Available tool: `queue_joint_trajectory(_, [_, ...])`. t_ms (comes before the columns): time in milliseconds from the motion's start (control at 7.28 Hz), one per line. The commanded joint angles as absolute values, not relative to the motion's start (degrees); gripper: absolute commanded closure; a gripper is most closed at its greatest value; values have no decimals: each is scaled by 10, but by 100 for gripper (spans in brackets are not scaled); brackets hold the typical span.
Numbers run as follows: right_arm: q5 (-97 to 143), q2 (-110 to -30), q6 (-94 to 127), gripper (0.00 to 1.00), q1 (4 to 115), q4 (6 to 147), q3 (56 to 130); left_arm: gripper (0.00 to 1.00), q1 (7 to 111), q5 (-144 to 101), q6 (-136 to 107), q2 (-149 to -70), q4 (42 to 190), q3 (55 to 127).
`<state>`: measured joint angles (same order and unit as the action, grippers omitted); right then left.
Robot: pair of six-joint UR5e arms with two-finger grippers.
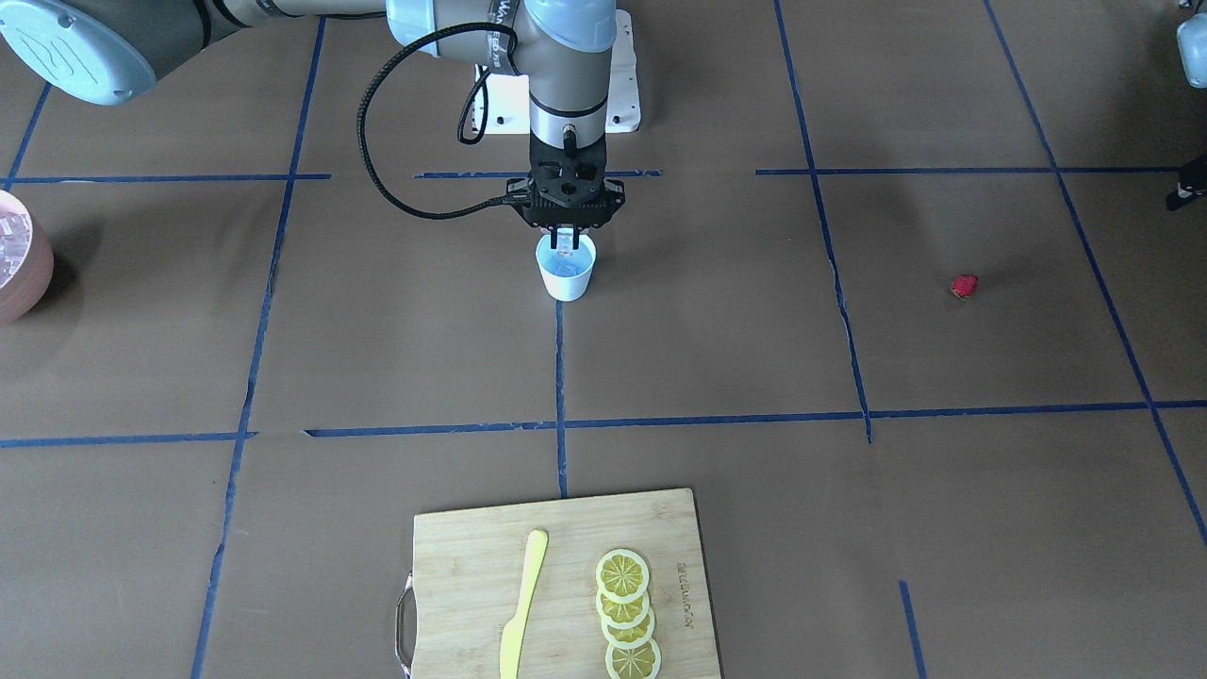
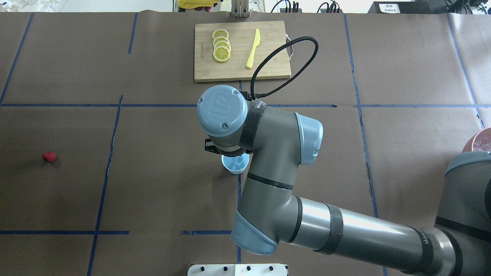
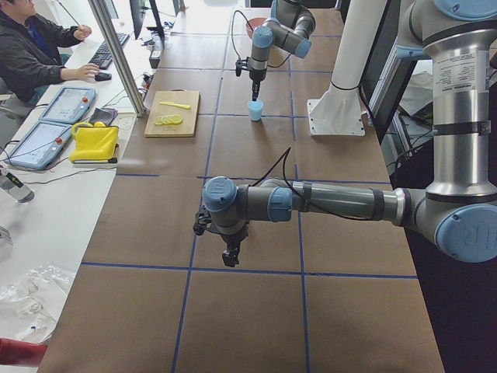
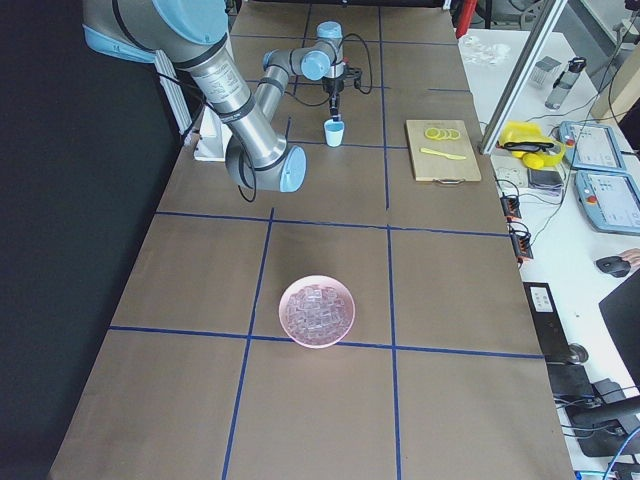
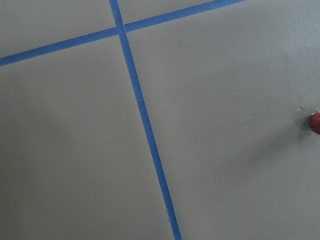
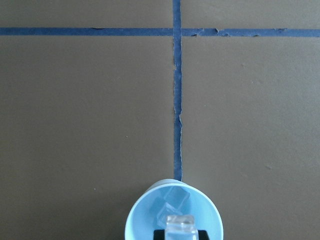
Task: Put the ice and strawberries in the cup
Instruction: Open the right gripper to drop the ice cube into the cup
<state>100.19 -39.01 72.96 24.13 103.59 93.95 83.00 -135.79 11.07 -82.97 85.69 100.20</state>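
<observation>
The white cup [image 1: 566,275] with a pale blue inside stands mid-table on a blue tape line. My right gripper [image 1: 564,241] hangs straight over it, shut on a clear ice cube [image 6: 180,224] held just above the rim. More ice [image 6: 172,199] lies inside the cup [image 6: 142,215]. The red strawberry [image 1: 964,286] lies alone on the table far to the robot's left, and it also shows at the edge of the left wrist view as the strawberry [image 5: 315,123]. My left gripper [image 3: 231,256] hovers low over bare table; whether it is open or shut cannot be told.
A pinkish bowl [image 4: 317,310] full of ice sits far out on the robot's right. A wooden cutting board [image 1: 471,556] with lemon slices [image 1: 624,613] and a yellow knife [image 1: 523,604] lies at the operators' side. A person [image 3: 31,47] sits at a desk beyond the table.
</observation>
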Motion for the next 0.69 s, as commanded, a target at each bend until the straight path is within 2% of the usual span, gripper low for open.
queue_joint_trajectory(0, [1001,-392,730,46,229,1036,940,0,830,-1358,111,-830,857,1002])
queue_joint_trajectory(137, [1001,-395,730,45,226,1036,940,0,830,-1358,111,-830,857,1002])
queue_joint_trajectory(275, [1000,-395,730,28,224,1036,940,0,830,-1358,111,-830,857,1002])
queue_joint_trajectory(550, [1000,-392,730,27,224,1035,940,0,830,-1358,110,-831,857,1002])
